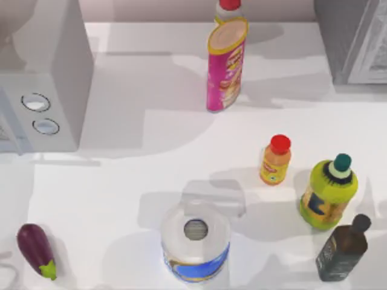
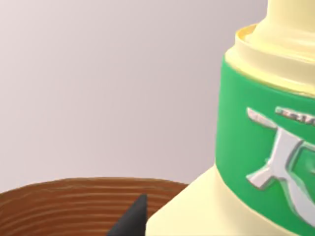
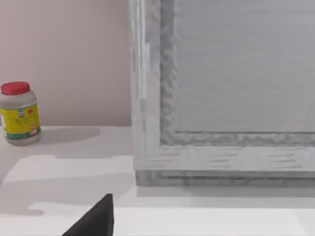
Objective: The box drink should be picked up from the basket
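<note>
Close before left wrist cam: box drink (image 2: 256, 147), green band w/ pale-yellow body, above brown basket (image 2: 64, 206) rim; left gripper's grasp state can't be told.

- The microwave (image 1: 42, 90) stands at the table's (image 1: 121, 175) left side.
- The chips can (image 1: 225, 66) stands at the far middle, with a jar (image 1: 228, 9) just behind it.
- The small bottle (image 1: 276, 159) stands right of centre; the larger bottle (image 1: 328, 193) is near it, farther right.
- The dark bottle (image 1: 343, 249) stands just in front of the larger bottle, by the near right corner.
- The paper roll (image 1: 195, 243) stands at the near middle.
- The eggplant (image 1: 36, 250) lies at the near left.
- In the left wrist view, the box drink (image 2: 256, 162) rises from inside the basket (image 2: 64, 206).
- In the right wrist view, a cabinet (image 3: 226, 93) stands on the table beside the jar (image 3: 18, 113).
</note>
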